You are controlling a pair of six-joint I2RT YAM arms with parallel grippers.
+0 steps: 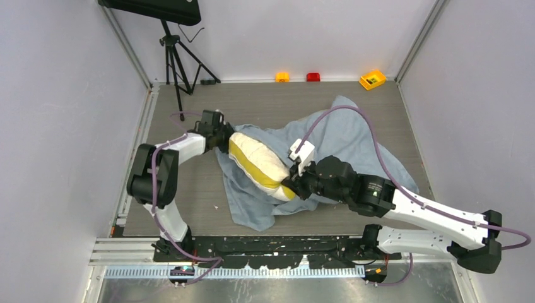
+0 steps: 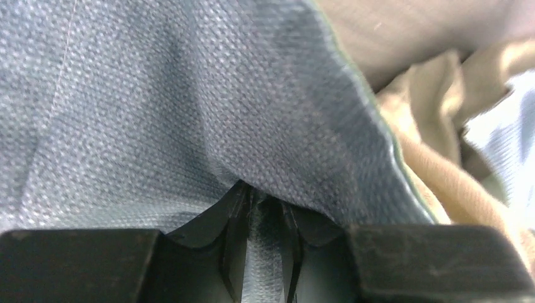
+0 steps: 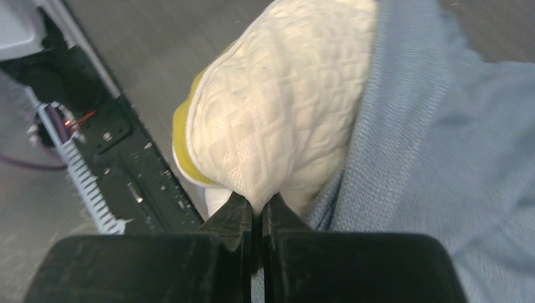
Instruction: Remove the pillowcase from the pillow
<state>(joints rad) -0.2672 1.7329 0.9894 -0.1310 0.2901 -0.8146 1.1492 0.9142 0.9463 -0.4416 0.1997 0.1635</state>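
- Top external view: one pillow [image 1: 255, 161] lies at a slant mid-table, most of its cream quilting and yellow piping bare. One pillowcase [image 1: 344, 136] is spread flat under and behind it, with a flap hanging out toward the near edge of the table [image 1: 189, 208].
- The left gripper [image 1: 222, 137] sits at the pillow's far end and the right gripper [image 1: 295, 184] at its near end, so two grippers are at work. The stripping looks mostly done. Whether the far end is fully out of the cloth cannot be told from here.
- One tripod [image 1: 171, 50] and three small coloured blocks [image 1: 313, 77] stand along the far wall.
- Left wrist view: the fingers [image 2: 235, 252] are pinched together on a fold of grey-blue pillowcase [image 2: 189, 95].
- Right wrist view: the fingers [image 3: 236, 218] are clamped on a corner of the pillow [image 3: 277, 113], with pillowcase [image 3: 441, 158] just beside it on the right.
- What is left, I judge, is drawing the two apart.
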